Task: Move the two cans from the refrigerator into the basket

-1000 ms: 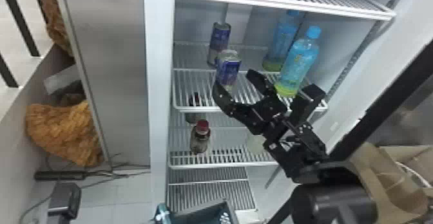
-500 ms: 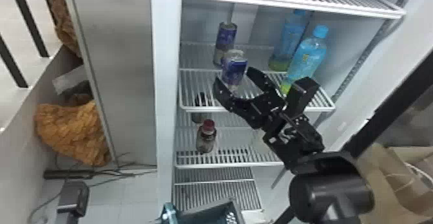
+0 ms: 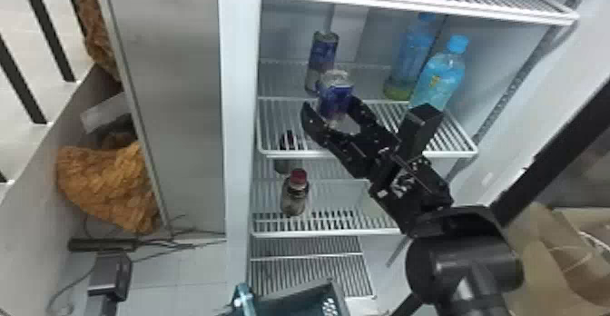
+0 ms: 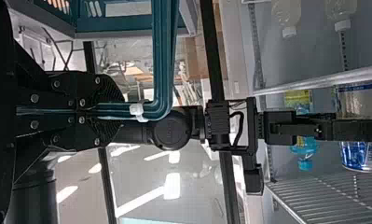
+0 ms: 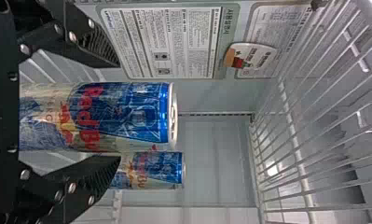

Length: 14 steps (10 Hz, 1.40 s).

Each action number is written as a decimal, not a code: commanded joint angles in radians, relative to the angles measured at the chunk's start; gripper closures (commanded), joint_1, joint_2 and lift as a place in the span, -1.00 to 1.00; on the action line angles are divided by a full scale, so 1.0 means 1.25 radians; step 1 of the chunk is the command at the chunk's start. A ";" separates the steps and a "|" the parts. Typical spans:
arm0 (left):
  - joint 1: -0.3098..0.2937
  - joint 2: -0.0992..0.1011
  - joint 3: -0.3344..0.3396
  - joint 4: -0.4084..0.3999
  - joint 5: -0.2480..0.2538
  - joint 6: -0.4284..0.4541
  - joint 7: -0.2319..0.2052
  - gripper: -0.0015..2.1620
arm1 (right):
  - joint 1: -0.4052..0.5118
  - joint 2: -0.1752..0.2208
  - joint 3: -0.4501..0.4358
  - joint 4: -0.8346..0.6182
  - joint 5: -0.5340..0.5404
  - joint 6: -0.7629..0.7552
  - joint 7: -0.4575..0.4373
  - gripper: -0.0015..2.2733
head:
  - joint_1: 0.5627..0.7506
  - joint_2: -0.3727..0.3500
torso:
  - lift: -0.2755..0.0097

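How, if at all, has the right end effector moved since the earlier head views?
Yes: against the shelf's front rail, the right end effector has shifted left in the head view, toward the nearer can.

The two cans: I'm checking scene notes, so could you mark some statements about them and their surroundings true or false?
1. The right tool's fingers stand on either side of the front can. True.
2. Both cans lie in the basket. False: the front can and rear can are inside the refrigerator.
3. The left tool grips a teal handle. True.
4. The red-capped bottle shares the cans' shelf. False: it stands one shelf lower.
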 commanded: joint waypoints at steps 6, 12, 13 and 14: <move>-0.005 0.003 -0.003 0.002 0.000 0.004 0.000 0.11 | 0.011 -0.002 -0.012 -0.042 0.003 0.042 -0.001 -0.04 | 0.41 -0.51 | 0.69; 0.001 0.001 0.002 0.002 0.004 0.004 0.000 0.11 | 0.149 -0.013 -0.063 -0.247 -0.023 0.127 0.000 -0.04 | 0.41 -0.59 | 0.69; 0.001 0.000 0.003 0.002 0.002 0.004 0.000 0.11 | 0.172 -0.015 -0.074 -0.274 -0.026 0.143 0.001 -0.04 | 0.41 -0.60 | 0.69; 0.001 0.000 0.003 0.002 0.002 0.004 0.000 0.11 | 0.198 -0.017 -0.080 -0.307 -0.027 0.156 0.003 -0.04 | 0.41 -0.63 | 0.69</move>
